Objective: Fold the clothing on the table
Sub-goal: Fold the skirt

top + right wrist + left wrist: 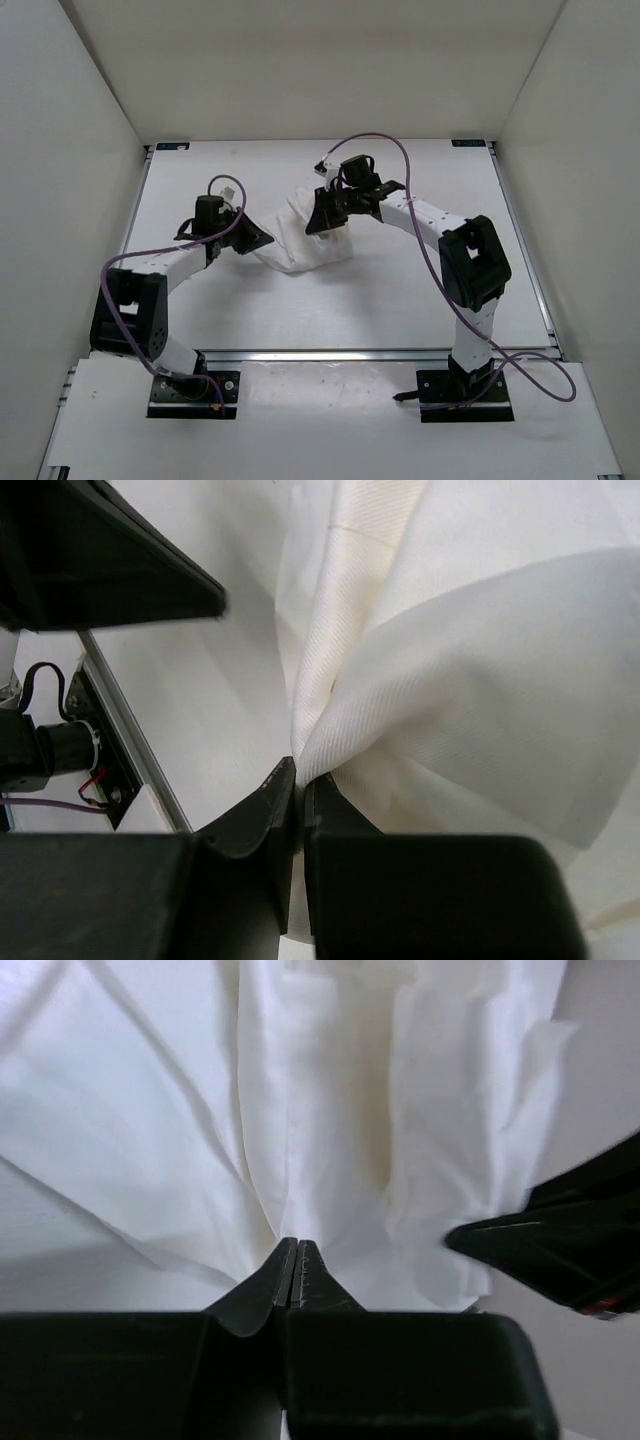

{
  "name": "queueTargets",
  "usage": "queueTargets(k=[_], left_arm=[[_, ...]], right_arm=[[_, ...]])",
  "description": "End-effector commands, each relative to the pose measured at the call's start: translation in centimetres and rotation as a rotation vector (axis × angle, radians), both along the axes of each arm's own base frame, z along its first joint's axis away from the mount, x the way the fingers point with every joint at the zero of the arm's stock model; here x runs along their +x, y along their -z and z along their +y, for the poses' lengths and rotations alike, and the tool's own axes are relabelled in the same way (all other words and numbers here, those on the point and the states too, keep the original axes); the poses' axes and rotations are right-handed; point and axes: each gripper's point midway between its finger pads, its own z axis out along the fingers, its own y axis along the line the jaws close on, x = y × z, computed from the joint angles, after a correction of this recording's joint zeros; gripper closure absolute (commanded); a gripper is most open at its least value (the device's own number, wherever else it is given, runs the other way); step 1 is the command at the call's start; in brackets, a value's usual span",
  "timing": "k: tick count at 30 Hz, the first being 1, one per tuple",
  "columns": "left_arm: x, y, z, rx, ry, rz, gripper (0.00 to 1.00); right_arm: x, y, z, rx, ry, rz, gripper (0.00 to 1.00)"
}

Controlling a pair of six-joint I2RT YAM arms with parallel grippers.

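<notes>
Left wrist view has the left claw point(297, 1260) with its jaws together. The garment point(330, 1110) lies in creases beyond the tips, so the claw reads as shut on nothing. Right wrist view tells otherwise of the right claw point(300, 780): jaws all but together, with a fold of white cloth nipped between them.

From above, the left claw sits just left of the bench's point(400, 310) middle, and the right claw is at the middle, a little nearer the far rail. The garment is bunched between them and seems drawn up toward the right claw. Its lower part rests on the bench near the middle.

I judge the step in hand to be the fold itself, with only the right claw gripping fabric and the garment crumpled, not yet flat. The next move probably calls for the right claw to travel, keeping the cloth taut enough to lay one part over the other without dragging the resting part across the bench. Only then should it let go.
</notes>
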Motion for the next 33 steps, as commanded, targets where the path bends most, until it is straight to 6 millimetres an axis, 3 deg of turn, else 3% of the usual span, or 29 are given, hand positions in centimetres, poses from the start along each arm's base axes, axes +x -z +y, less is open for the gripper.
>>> queueTargets(k=[1,5,8,17,23,24,25,28,29,31,32,33], left_arm=[[-2.8,4.8,-0.4,0.076,0.038,0.136,0.94],[-3.5,8.1,-1.4,0.073,0.049,0.233,1.0],[-3.8,9.5,-1.8,0.079,0.057,0.274,1.0],[-3.3,10.9,-3.0,0.063,0.077,0.31,1.0],[-3.5,11.0,-3.0,0.048,0.079,0.32,1.0],[-3.5,11.0,-2.8,0.045,0.075,0.324,1.0],[-3.2,10.7,-2.8,0.04,0.078,0.31,1.0],[-3.1,10.1,-2.3,0.028,0.066,0.298,1.0],[-2.9,9.5,-2.0,0.018,0.063,0.285,1.0],[-2.6,8.4,-1.8,0.006,0.063,0.262,1.0],[-2.2,7.6,-1.4,-0.002,0.059,0.24,0.99],[-2.3,7.1,-1.1,0.0,0.059,0.234,0.98]], right_arm=[[0.3,-1.8,2.2,0.035,-0.056,-0.067,1.0],[0.0,-0.9,2.8,0.035,-0.073,-0.039,1.0],[-0.2,-0.3,3.4,0.04,-0.084,-0.03,1.0],[0.8,-1.5,6.8,0.07,-0.116,-0.06,1.0],[-0.1,-0.7,8.7,0.044,-0.159,-0.024,1.0],[-0.4,-0.7,8.8,0.03,-0.16,-0.009,0.95],[-0.1,-0.8,8.6,0.013,-0.148,-0.025,0.73],[0.4,-2.3,7.0,-0.044,-0.119,-0.077,0.29],[0.6,-2.4,6.3,-0.067,-0.098,-0.084,0.26],[1.0,-5.3,5.1,-0.051,-0.075,-0.148,0.25],[1.3,-5.5,4.4,-0.058,-0.049,-0.15,0.25],[1.5,-7.1,3.8,-0.047,-0.028,-0.189,0.25]])
